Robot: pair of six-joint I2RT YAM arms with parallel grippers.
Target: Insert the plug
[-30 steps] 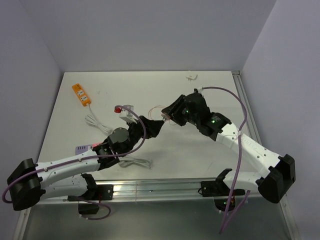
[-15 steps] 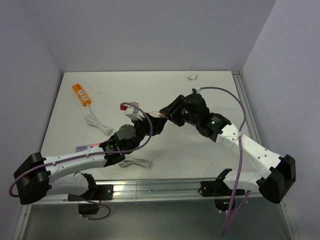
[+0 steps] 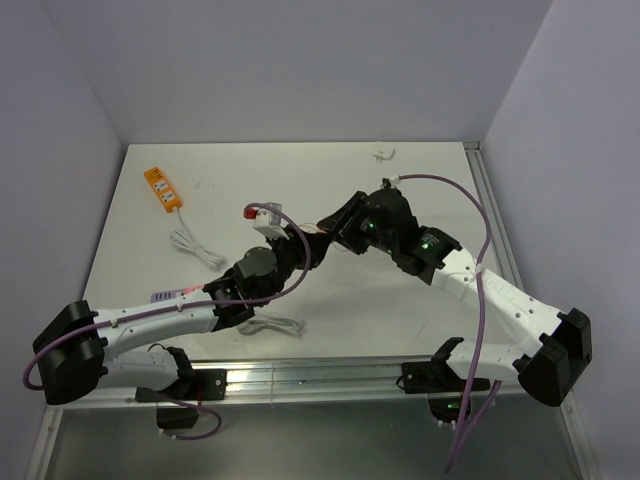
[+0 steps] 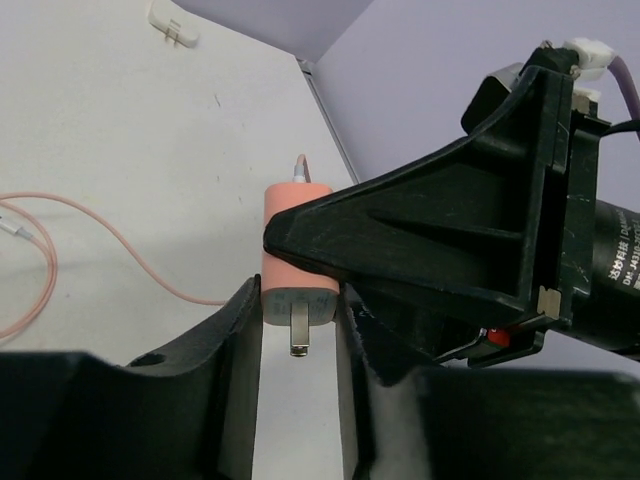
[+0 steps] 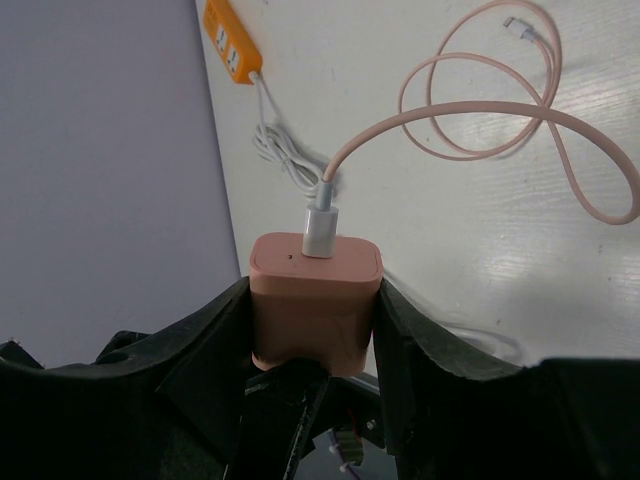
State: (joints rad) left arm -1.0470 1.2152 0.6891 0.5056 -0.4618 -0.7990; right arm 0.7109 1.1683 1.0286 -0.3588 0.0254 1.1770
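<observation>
The plug (image 5: 315,270) is a salmon-pink block held above the table, between the two arms. My right gripper (image 5: 313,300) is shut on its sides, and a white connector and pale-pink cord (image 5: 480,110) leave its back end. In the left wrist view the plug (image 4: 297,255) points its metal prong (image 4: 299,333) toward the camera. My left gripper (image 4: 298,300) is shut on that prong end, with a finger pressed against each side. From above, the left gripper (image 3: 318,245) and right gripper (image 3: 338,228) meet tip to tip at mid-table.
An orange power strip (image 3: 162,188) lies at the back left, its white cable (image 3: 190,245) trailing toward the left arm. The pink cord (image 4: 90,225) loops on the table. A small white piece (image 3: 383,154) sits by the back wall. More white cable (image 3: 275,325) lies under the left arm.
My left gripper has moved right to the plug and closed its fingers on the prong end. The right gripper has kept hold of the plug, almost still.
</observation>
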